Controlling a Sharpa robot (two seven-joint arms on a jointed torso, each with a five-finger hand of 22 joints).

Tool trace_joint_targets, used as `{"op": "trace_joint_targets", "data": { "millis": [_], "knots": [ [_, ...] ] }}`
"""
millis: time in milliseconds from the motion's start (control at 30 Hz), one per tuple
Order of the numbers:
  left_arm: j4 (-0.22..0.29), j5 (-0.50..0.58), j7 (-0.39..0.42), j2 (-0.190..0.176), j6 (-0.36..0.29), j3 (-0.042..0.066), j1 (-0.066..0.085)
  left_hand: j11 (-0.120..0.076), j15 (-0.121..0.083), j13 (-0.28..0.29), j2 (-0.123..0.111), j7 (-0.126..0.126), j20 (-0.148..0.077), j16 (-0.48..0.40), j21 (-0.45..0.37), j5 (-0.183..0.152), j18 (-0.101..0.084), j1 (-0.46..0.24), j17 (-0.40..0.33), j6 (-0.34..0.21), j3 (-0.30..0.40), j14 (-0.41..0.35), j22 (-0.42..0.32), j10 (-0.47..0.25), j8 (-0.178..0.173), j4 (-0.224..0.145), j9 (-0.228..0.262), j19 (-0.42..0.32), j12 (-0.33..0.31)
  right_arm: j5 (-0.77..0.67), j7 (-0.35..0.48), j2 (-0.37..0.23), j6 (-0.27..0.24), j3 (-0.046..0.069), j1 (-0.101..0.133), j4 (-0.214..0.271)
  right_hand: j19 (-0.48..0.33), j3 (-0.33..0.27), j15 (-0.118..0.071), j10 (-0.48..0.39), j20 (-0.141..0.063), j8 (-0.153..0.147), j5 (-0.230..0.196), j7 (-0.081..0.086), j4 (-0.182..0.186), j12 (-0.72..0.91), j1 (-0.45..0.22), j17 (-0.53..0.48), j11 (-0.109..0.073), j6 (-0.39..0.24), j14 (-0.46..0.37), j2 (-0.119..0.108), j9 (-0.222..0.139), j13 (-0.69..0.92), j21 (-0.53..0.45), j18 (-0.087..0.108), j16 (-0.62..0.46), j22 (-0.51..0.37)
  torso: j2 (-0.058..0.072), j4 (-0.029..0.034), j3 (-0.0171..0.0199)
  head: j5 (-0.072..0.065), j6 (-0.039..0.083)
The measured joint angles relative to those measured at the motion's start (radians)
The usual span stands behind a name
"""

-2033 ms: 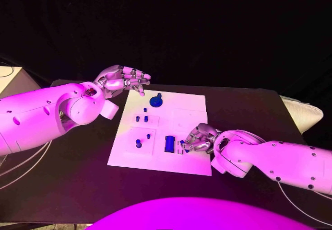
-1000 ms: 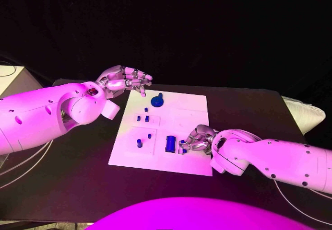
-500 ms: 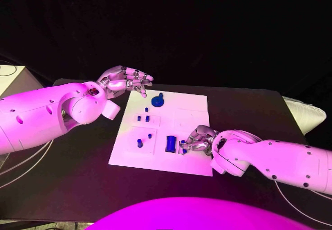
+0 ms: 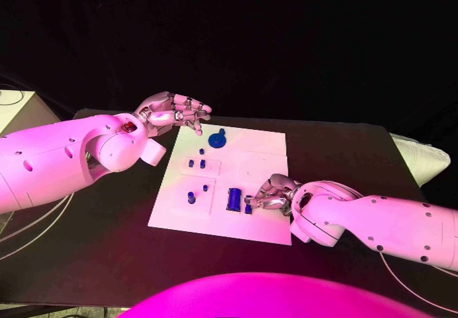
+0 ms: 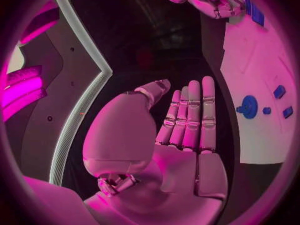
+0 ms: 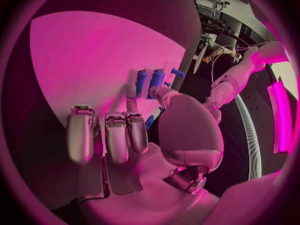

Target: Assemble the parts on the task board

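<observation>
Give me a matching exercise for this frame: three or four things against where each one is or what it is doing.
Things:
1. left hand
2. right hand
3. round blue part
4. task board

States:
A. lies flat mid-table
B. on the board's far end
C. at a small blue part on the board's near right
D. empty, beyond the board's far left corner

Pairs: 1-D, 2-C, 3-B, 4-A

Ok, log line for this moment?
left hand: empty, beside white task board | right hand: at small blue part, grip unclear
</observation>
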Motion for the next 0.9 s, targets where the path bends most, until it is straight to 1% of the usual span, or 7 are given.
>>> {"op": "trace_joint_targets", "data": {
  "millis": [367,500,533,633,667,767,900],
  "knots": [
    [0.0,-0.001,-0.002,-0.002,0.001,-0.001,0.0,0.0,0.0,0.0,0.0,0.004,0.0,0.0,0.0,0.0,0.0,0.0,0.0,-0.004,0.003,0.0,-0.001,0.0,0.0,0.003,0.0,0.0,0.004,-0.019,0.0,-0.013,-0.004,0.0,0.0,0.0,0.0,-0.003,0.0,0.0,0.0,0.0,0.0,0.0,0.003,0.004,-0.008,0.0,0.0,0.0,0.0,0.001,0.0,0.0,0.004,0.0,0.0,0.0,0.0,0.0005,-0.0003,0.0,0.0],
    [0.0,-0.002,-0.003,-0.002,0.001,-0.001,0.0,0.0,0.0,0.0,0.0,0.004,0.0,0.0,0.0,0.0,0.0,0.0,0.0,-0.004,0.003,0.0,-0.001,0.0,0.0,0.003,0.0,0.0,0.004,-0.024,0.003,-0.019,-0.003,0.0,0.0,-0.001,0.0,-0.011,0.0,0.0,0.0,0.0,0.003,0.0,-0.017,0.004,0.0,0.0,0.0,0.0,0.0,-0.006,0.0,0.0,0.004,0.0,0.0,0.0,0.0,0.001,-0.0003,-0.001,0.0],
    [0.0,-0.002,-0.003,-0.002,0.001,-0.001,0.0,0.0,0.0,0.0,0.0,0.004,0.0,0.0,0.0,0.0,0.0,0.0,0.0,-0.004,0.003,0.0,-0.001,0.0,0.0,0.003,0.0,0.0,0.004,-0.025,0.004,-0.02,-0.002,0.0,0.0,-0.001,0.0,-0.01,-0.002,0.0,0.0,0.0,-0.013,0.0,-0.028,0.004,0.017,0.0,0.0,0.0,-0.002,-0.006,-0.001,0.0,0.004,0.0,0.0,0.0,0.0,0.0012,-0.0003,-0.001,0.0],
    [0.0,-0.002,-0.003,-0.003,0.001,-0.001,0.0,0.0,0.0,0.0,0.0,0.004,0.0,0.0,0.0,0.0,0.0,0.0,0.0,-0.004,0.003,0.0,-0.001,0.0,0.0,0.003,0.0,0.0,0.004,-0.03,0.008,-0.023,0.005,0.0,-0.001,0.001,0.0,-0.005,-0.004,0.0,0.0,0.0,-0.145,0.0,-0.076,0.004,0.084,0.0,0.0,0.0,-0.004,-0.022,-0.002,0.0,0.004,0.0,0.0,0.0,0.0,0.0012,-0.0003,-0.001,0.0],
    [0.0,-0.003,-0.003,-0.003,0.002,-0.001,0.0,0.0,0.0,0.0,0.0,0.004,0.0,0.0,0.0,0.0,0.0,0.0,0.0,-0.004,0.003,0.0,-0.001,0.0,0.0,0.003,0.0,0.0,0.004,-0.033,0.01,-0.023,0.008,0.0,-0.002,0.002,0.0,-0.006,-0.004,0.0,0.0,0.0,-0.167,0.0,-0.084,0.004,0.096,0.0,0.0,0.0,-0.004,-0.026,-0.003,0.0,0.004,0.0,0.0,0.0,0.0,0.0012,-0.0003,-0.001,0.0],
    [0.0,-0.004,-0.003,-0.003,0.002,-0.002,-0.001,0.0,0.0,0.0,0.0,0.004,0.0,0.0,0.0,0.0,0.0,0.0,0.0,-0.004,0.003,0.0,-0.001,0.0,0.0,0.003,0.0,0.0,0.004,-0.041,0.017,-0.02,0.019,0.0,-0.004,0.003,0.0,-0.011,-0.004,0.0,0.0,0.0,-0.208,-0.001,-0.095,0.004,0.115,0.0,0.0,0.001,-0.004,-0.032,-0.005,0.0,0.004,0.0,0.0,0.0,0.0,0.0012,0.0002,-0.001,0.0],
    [0.0,-0.006,-0.003,-0.003,0.002,-0.002,-0.001,0.0,0.0,0.0,0.0,0.004,0.0,0.0,0.0,0.0,0.0,0.0,0.0,-0.004,0.003,0.0,-0.001,0.0,0.0,0.003,0.0,0.0,0.004,-0.053,0.023,-0.013,0.03,0.0,-0.004,0.0,0.0,-0.013,-0.004,0.0,0.0,0.0,-0.219,-0.003,-0.097,0.004,0.118,0.0,0.0,0.003,-0.004,-0.033,-0.006,0.0,0.004,0.0,0.0,0.0,0.0,0.0005,0.0002,-0.002,0.0]
  ]
}}
